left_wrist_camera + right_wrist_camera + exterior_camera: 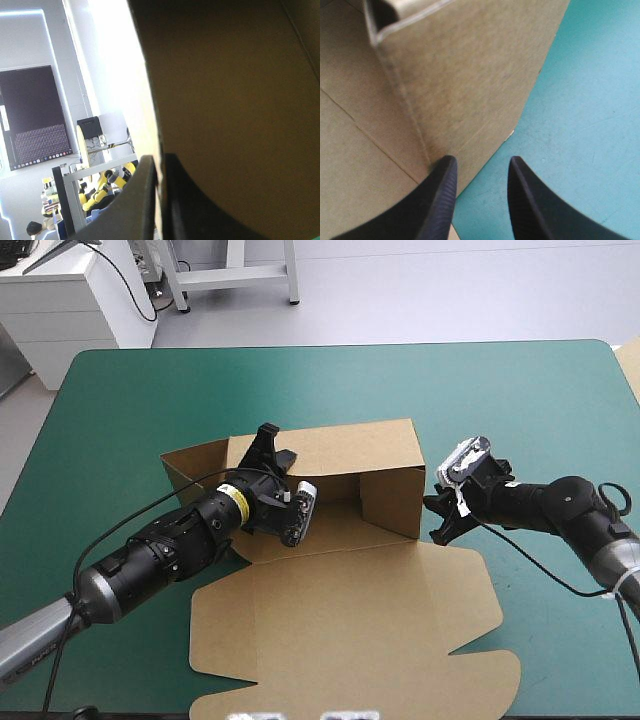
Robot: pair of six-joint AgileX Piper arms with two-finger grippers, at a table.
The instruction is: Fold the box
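The brown box (370,465) lies mid-table with its back wall and right wall raised. Its lid (340,630) lies flat toward the near edge. My left gripper (270,445) reaches over the back wall near its left end. In the left wrist view the black fingers (145,200) are all but shut, with the board's edge (150,125) between them. My right gripper (437,515) sits low at the outer front corner of the right wall. There it stands open (480,165), one finger against the brown wall (470,75), the other over the teal-green cover.
A small side flap (185,465) stands at the box's left end. The teal-green cover (120,420) shows all around the box. A strip of pale board (630,365) shows at the table's far right edge.
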